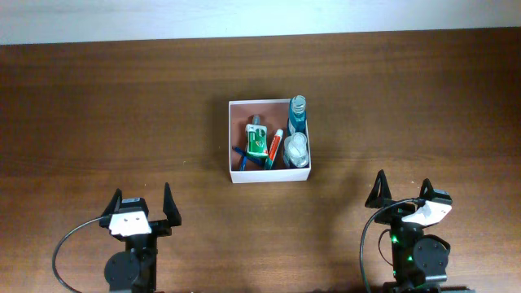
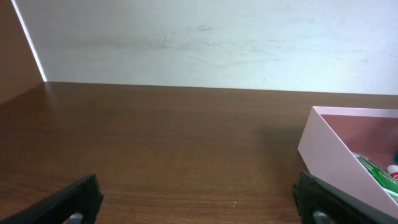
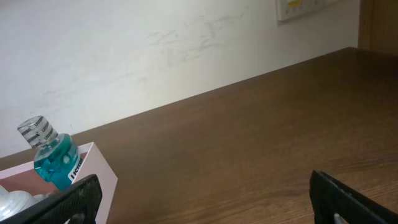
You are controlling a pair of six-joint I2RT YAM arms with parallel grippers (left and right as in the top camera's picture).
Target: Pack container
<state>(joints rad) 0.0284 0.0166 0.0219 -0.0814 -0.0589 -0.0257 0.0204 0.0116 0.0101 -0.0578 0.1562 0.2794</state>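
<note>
— How many things do we count?

— One container (image 1: 269, 175) in the middle of the table (image 1: 98, 106). We make out five items inside: a blue bottle (image 1: 298, 114) leaning in the far right corner, a green tube (image 1: 258, 140), a small red-and-white tube (image 1: 276, 146), a pale clear item (image 1: 296, 150), and a blue stick (image 1: 247, 155) we cannot identify.

— And our pincers?

— Two. The left gripper (image 1: 143, 200) and right gripper (image 1: 404, 189) both stand spread, holding nothing, well apart from the box. Wood shows on all four sides.
</note>
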